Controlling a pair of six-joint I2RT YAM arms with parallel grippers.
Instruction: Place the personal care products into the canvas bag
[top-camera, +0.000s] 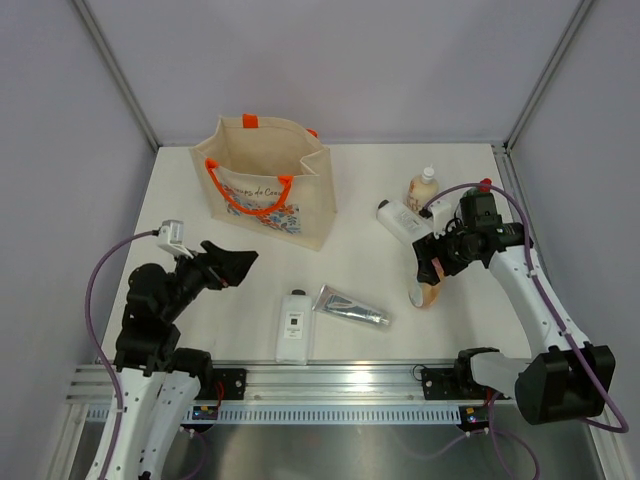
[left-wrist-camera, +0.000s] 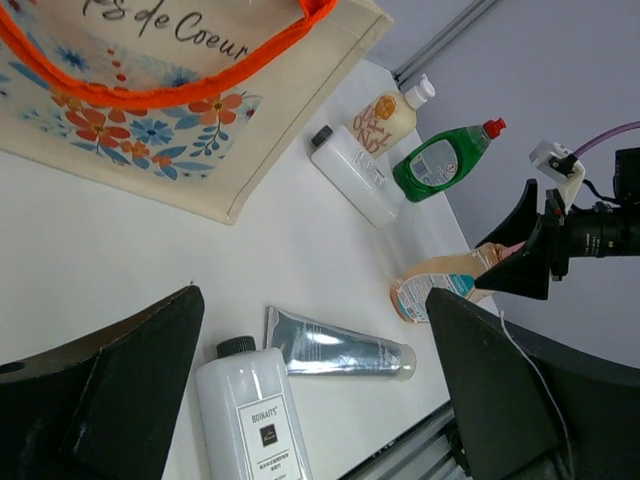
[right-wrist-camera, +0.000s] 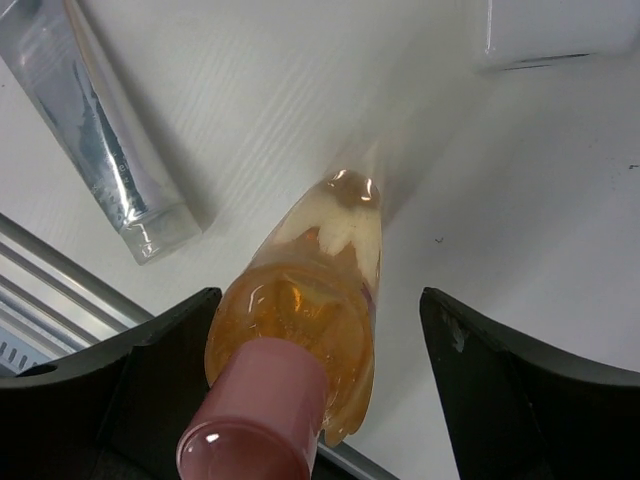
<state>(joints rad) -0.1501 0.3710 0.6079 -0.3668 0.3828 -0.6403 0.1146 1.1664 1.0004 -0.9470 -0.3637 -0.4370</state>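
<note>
Standing upright at about four o'clock on the white table (top-camera: 370, 170), the peach translucent plastic bottle with a pink cap (right-wrist-camera: 300, 330) is seen to hold amber liquid and to carry a pale label whose print cannot be read. It is straddled by the right gripper (top-camera: 435, 265), whose jaws are set wide on either side of it; contact cannot be judged. The left gripper (top-camera: 238, 262) is held wide and empty at nine o'clock. The cream canvas tote bag with orange handles (top-camera: 270, 195) is stood upright at eleven o'clock, its interior hidden. The green red-capped plastic bottle (left-wrist-camera: 440, 160) is largely masked by the right arm in the top view.
</note>
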